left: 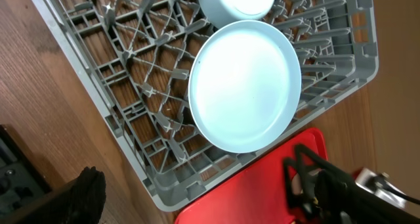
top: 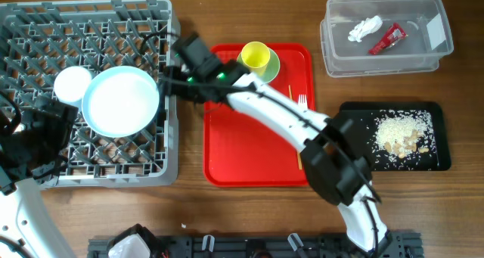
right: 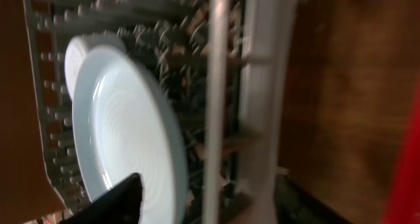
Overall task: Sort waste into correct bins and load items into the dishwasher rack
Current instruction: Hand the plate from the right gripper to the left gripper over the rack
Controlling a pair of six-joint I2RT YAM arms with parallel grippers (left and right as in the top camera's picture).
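Pale-blue plate (top: 119, 101): resting on the pegs, right half of dishwasher rack (top: 91, 4).
Right pincer (top: 168, 65): spread, at rack's right wall. Advice: back straight out, clear of rim and pegs.
Left pincer (top: 45, 125): spread, empty, at rack's front-left corner.

Right arm (top: 280, 114) reaches across leftward, right fingers (right: 111, 201) parted; left arm (top: 30, 148) tucked close, left fingers (left: 88, 194) spread wide.

Plate (top: 121, 101) glossy, smooth; rack (top: 45, 31) grey plastic (matt); tbl (top: 249, 16) wood-grain; red tray (top: 234, 152) smooth plastic.
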